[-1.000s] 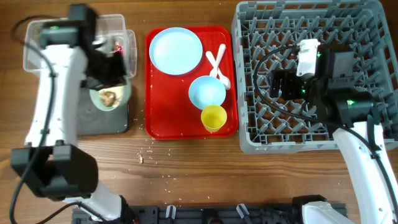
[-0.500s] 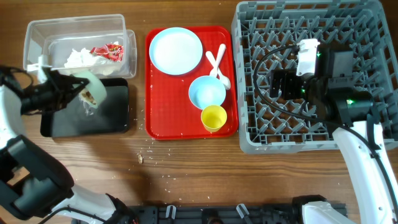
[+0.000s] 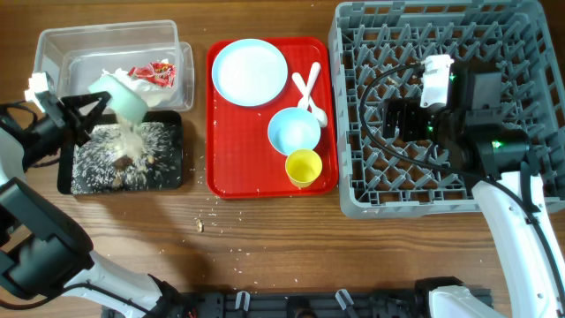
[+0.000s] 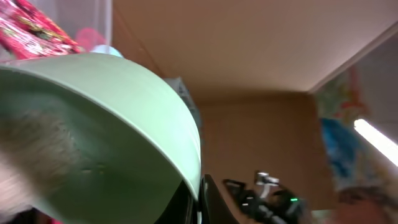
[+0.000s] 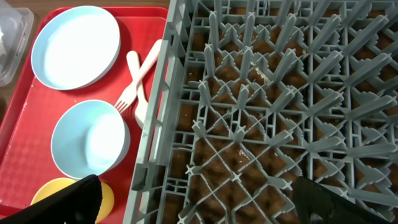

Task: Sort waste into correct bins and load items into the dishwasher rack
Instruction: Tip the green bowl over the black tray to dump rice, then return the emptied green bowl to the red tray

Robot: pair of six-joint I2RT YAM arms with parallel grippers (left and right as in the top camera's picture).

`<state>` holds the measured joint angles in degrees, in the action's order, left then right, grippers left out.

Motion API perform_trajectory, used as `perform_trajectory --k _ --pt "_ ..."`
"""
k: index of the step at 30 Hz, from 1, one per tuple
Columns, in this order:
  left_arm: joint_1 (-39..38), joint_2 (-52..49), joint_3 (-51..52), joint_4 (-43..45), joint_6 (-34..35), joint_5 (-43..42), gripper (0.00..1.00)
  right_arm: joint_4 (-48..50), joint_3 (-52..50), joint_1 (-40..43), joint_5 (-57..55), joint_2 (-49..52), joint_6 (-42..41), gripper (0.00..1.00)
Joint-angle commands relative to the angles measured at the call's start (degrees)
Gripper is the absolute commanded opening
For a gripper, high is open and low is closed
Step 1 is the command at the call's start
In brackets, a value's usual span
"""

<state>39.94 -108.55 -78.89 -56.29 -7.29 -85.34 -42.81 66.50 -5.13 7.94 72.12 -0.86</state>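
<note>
Flat red plastic tray [image 3: 238, 146] mid-bench [image 3: 265, 252]. Grey lattice plastic crate [image 3: 397, 35] at 3 o'clock. Clear rectangular plastic tub [image 3: 106, 29] at 10; shallow black rectangular tray [image 3: 175, 132] at 9.

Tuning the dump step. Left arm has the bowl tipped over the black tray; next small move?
Probably tip the bowl a little further: the left gripper holds it tilted over the black tray, grains are mid-pour, and some may cling inside.

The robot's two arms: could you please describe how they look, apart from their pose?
The left arm and right arm both have white links joined by bulky black joint housings. The right one shows green indicator lights, a white block near its wrist and looping black cables.
</note>
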Motion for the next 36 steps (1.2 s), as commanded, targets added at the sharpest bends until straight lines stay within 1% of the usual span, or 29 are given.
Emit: perform_trajectory --k 1,4,5,8,15,17,18,20,21,22,23,24,25,26,28,31,33,34,36 --pt "0.48 -0.22 0.35 -0.07 6.43 -5.03 0.04 0.11 1.27 -0.17 1.16 0.7 -0.83 1.0" --pt "0.48 -0.22 0.35 -0.24 10.4 -5.03 0.04 0.09 1.27 -0.17 1.16 0.7 -0.81 1.0" --pt "0.46 -0.22 0.35 -0.31 13.31 -5.03 0.04 0.07 1.27 -0.17 1.16 0.7 -0.81 1.0" --pt "0.46 -0.22 0.35 -0.24 18.12 -5.03 0.04 0.11 1.27 -0.17 1.16 0.7 -0.83 1.0" --pt "-0.42 0.15 0.35 -0.02 17.86 -5.03 0.04 0.61 1.27 -0.17 1.14 0.7 -0.74 1.0" --pt "-4.0 2.38 0.35 0.02 13.18 -4.52 0.04 0.85 1.27 -0.17 1.14 0.72 -0.72 1.0" --pt "-6.71 4.17 0.2 0.02 12.24 -0.96 0.04 1.01 1.27 -0.17 1.14 0.81 -0.74 1.0" --pt "-12.59 7.69 -0.2 -0.07 12.26 12.41 0.04 1.2 1.27 -0.17 1.16 1.14 -0.79 1.0" --pt "-16.96 9.73 -0.2 -0.04 12.46 18.95 0.04 1.2 1.27 -0.17 1.16 1.49 -0.81 1.0" --pt "-20.31 10.84 -0.2 0.04 12.44 22.62 0.04 1.2 1.27 -0.17 1.16 1.75 -0.79 1.0" --pt "-26.49 11.96 -0.2 0.42 12.44 30.42 0.04 1.38 1.27 -0.17 1.16 2.27 -0.85 1.0" --pt "-30.86 11.98 -0.17 0.52 12.46 37.16 0.04 1.51 1.27 -0.17 1.18 2.71 -0.87 1.0" --pt "-35.91 11.54 -0.09 0.55 12.48 45.79 0.04 1.7 1.27 -0.17 1.2 3.37 -0.94 1.0" --pt "-39.15 11.15 -0.07 0.57 12.5 50.47 0.04 1.84 1.27 -0.17 1.2 3.8 -1.38 1.0" --pt "-47.58 9.22 -0.07 1.38 15.56 61.18 0.04 1.9 1.27 -0.17 1.2 4.96 -3.65 1.0" --pt "-55.04 6.29 -0.07 3.06 20.55 69.22 0.04 1.86 1.27 -0.17 2.05 5.49 -3.82 1.0" --pt "-58.03 4.5 -0.07 3.61 22.18 69.85 0.04 1.86 1.27 -0.17 2.29 5.49 -3.82 1.0" --pt "-59.36 3.65 -0.07 3.63 22.8 70.01 0.08 1.81 1.27 -0.17 2.29 5.49 -3.82 1.0" --pt "-62.03 2.4 -0.07 3.61 22.77 70.01 0.25 1.81 1.27 -0.17 2.51 5.49 -3.82 1.0"
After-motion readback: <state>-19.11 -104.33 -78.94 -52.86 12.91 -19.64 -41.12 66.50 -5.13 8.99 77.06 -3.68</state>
